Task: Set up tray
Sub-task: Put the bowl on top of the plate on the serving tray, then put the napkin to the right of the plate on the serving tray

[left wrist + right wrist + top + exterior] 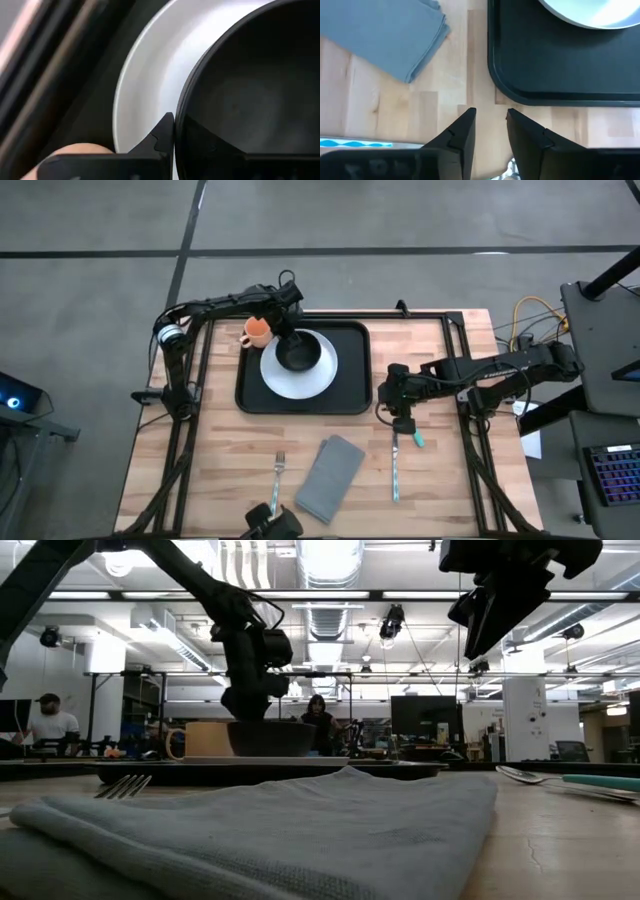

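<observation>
The tray sits at the far middle of the counter, already carrying a plate, a black bowl on the plate and an orange cup in the tray's far-left corner. The left hand grips the bowl's rim, one finger outside the wall and the other inside. To finish well, it should make sure the bowl rests flat and centred on the plate, open only then, and lift straight up so the rim is not dragged (the cup is close beside it).

The right hand hovers over the counter just right of the tray, its fingers slightly apart and holding nothing. A spoon, napkin and fork lie on the counter, not yet on the tray.
</observation>
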You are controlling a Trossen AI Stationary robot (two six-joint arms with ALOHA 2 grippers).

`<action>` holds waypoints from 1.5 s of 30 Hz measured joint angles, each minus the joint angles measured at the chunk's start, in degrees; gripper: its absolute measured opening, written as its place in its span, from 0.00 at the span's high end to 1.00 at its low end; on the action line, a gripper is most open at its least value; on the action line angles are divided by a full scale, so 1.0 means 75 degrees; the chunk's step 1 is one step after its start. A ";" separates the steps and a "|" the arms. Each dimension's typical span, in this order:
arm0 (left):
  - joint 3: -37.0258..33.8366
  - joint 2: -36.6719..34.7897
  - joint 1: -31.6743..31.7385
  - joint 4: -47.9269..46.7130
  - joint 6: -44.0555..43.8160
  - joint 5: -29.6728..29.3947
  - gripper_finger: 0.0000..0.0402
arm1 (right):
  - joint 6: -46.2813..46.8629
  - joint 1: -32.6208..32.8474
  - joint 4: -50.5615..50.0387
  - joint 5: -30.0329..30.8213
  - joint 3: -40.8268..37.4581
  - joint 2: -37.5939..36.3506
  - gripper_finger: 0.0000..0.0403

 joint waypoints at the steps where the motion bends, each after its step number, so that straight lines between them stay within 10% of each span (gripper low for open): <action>1: 0.0008 -0.0013 -0.0005 -0.0006 0.0004 -0.0112 0.97 | 0.0059 0.0000 0.0003 -0.0002 0.0001 0.0000 0.74; 22: 0.0047 -0.1902 -0.0877 -0.0990 -0.0396 -0.0010 0.72 | 0.0282 0.0522 0.0562 0.0123 -0.0001 0.0000 0.71; 34: -0.1343 -0.4661 -0.6466 -0.0863 -0.3443 -0.2140 0.75 | 0.0284 0.0648 0.0558 0.0166 -0.0001 0.0000 0.71; 45: -0.2167 -0.4151 -0.9938 0.0755 -0.5512 -0.3456 0.75 | 0.0809 0.0688 0.0715 0.0116 -0.0001 0.0000 0.64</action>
